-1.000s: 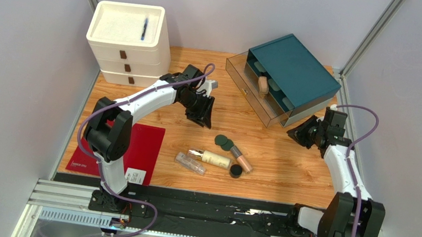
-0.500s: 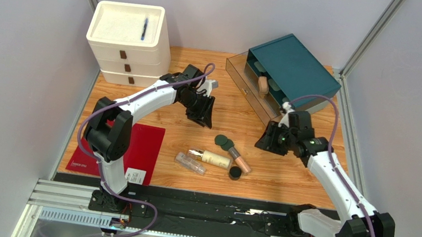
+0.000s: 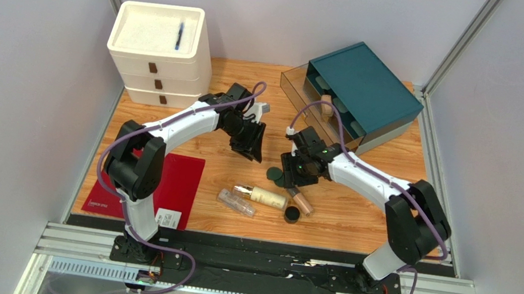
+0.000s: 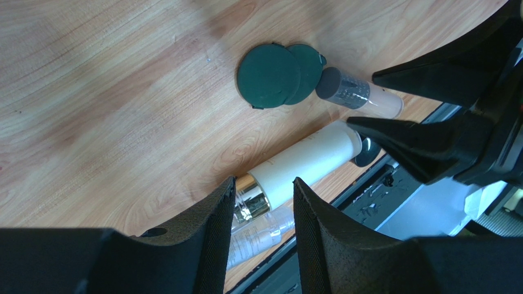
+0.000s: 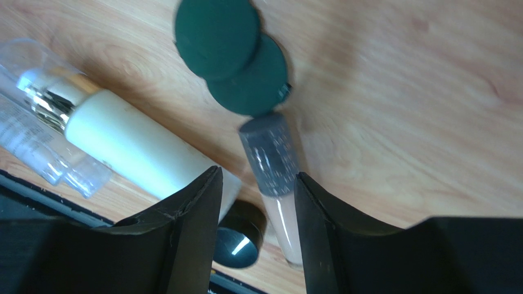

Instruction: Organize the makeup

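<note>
**Right gripper open astride the beige bottle; left gripper open, empty**

Overhead view, lower centre: loose makeup lies in a tight cluster on the wooden table (image 3: 346,219).
- two flat dark-green discs (image 3: 278,177), overlapping, at the top of the cluster
- beige foundation bottle with a grey cap (image 3: 301,198), just below-right of the discs
- cream bottle with a gold neck (image 3: 267,197), lying on its side, left of the beige one
- clear plastic bottle (image 3: 236,202), just beside the cream bottle, furthest left
- black round jar (image 3: 293,214), at the bottom of the cluster

A second beige bottle (image 3: 327,105) stands in the open drawer of the teal box (image 3: 367,81), upper right.

Right gripper (image 3: 293,172): over the discs and the grey cap. In the right wrist view its jaws stand apart and grip nothing. The grey-capped bottle lies lengthwise in the gap, cap toward the top of the frame, touching neither black finger (image 5: 190,226). The discs sit just beyond the cap. The frame's left finger covers part of the cream bottle and of the jar. Its height above the table cannot be told.

Left gripper (image 3: 249,139): centre of the overhead view, up-left of the cluster and apart from it. Jaws moderately spread, empty. The left wrist view shows the cream bottle's gold neck through the gap, untouched.

Upper left: white three-drawer stack (image 3: 159,59), blue pen (image 3: 179,34) in its top tray. Lower left: red mat (image 3: 182,182).
</note>
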Available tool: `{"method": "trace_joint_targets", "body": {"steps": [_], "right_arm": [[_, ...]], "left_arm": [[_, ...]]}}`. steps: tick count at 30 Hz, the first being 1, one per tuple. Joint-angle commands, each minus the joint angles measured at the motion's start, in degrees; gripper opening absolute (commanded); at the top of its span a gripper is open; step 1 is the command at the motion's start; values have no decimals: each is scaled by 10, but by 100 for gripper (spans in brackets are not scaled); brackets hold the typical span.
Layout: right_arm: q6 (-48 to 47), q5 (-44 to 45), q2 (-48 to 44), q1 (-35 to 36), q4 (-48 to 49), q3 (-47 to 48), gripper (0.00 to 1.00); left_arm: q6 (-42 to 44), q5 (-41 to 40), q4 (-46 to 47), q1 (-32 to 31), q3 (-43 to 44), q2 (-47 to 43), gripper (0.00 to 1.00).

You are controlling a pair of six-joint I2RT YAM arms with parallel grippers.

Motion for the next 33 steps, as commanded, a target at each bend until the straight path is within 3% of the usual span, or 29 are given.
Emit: {"method": "trace_joint_targets", "body": {"steps": [1,9,20,23,24,27,33], "right_arm": [[-27,50,34,30,-3,53,51],[-12,131,86,51,-46,82,48],[-11,145,112,50,-15,70,41],[-13,155,114,51,-5,69,34],[-14,157,115,51,-5,69,21],[-21,170,117,51,-4,66,4],[-31,202,74,50,-8,57,0]], "left_arm": [[2,2,9,3,-1,-26,46],[8,-2,0,3,9,-22,46],[10,-5,-7,4,20,-15,46],[10,-5,-9,4,21,-15,46],[10,-5,-10,4,20,-16,46],[10,-8,-11,4,22,-16,46],[10,-9,-12,4,26,-16,46]]}}
